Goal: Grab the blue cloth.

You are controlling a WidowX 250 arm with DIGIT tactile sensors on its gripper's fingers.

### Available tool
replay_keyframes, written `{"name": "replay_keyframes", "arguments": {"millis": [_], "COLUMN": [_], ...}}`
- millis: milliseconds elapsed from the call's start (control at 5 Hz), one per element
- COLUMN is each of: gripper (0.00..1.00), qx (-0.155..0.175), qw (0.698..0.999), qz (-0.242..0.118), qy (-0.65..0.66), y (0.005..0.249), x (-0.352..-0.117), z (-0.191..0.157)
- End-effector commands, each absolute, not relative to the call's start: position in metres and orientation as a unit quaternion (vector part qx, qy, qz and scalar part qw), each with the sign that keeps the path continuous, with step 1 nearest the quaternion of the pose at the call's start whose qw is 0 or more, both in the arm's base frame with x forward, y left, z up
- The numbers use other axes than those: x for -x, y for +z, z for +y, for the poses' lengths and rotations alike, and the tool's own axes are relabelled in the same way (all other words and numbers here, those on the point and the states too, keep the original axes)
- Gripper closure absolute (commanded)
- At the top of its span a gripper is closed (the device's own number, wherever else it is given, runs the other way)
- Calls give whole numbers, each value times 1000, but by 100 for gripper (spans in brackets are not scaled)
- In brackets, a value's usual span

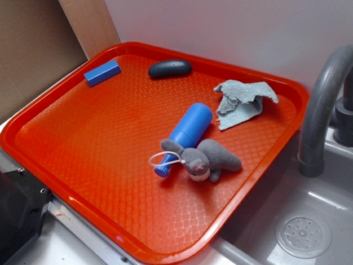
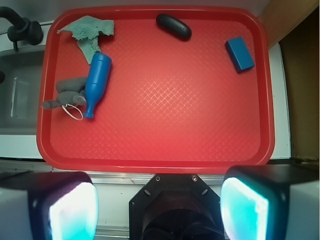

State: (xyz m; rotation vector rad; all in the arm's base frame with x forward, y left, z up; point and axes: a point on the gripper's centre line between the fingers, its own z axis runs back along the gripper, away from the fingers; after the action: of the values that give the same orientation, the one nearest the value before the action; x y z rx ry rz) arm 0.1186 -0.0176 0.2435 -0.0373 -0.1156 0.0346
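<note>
we see the blue cloth [image 2: 89,33] at eleven o'clock on the red tray [image 2: 165,150] (crumpled), our gripper [image 2: 159,202] spread wide at six o'clock, holding nothing.

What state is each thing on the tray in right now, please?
blue cloth: crumpled, lying free in a tray corner
blue bottle: on its side, touching the plush mouse
plush mouse: lying flat
blue block: flat
dark oval: flat
gripper: open, empty, off the tray
</note>
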Motion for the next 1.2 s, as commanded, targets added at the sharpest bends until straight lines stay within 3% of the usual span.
{"name": "replay_keyframes", "arguments": {"millis": [0, 200, 400, 600, 800, 1000], "gripper": [0, 0, 0, 0, 0, 0], "qx": [19, -28, -14, 47, 64, 64], "qw": [998, 989, 976, 966, 964, 964], "qz": [-58, -138, -196, -207, -213, -213], "qy": [17, -43, -98, -146, -144, -144], "y": [243, 194, 185, 169, 159, 159], "x": [-119, -169, -201, -232, -258, -258], "z": [-18, -53, -73, -87, -93, -93]}}
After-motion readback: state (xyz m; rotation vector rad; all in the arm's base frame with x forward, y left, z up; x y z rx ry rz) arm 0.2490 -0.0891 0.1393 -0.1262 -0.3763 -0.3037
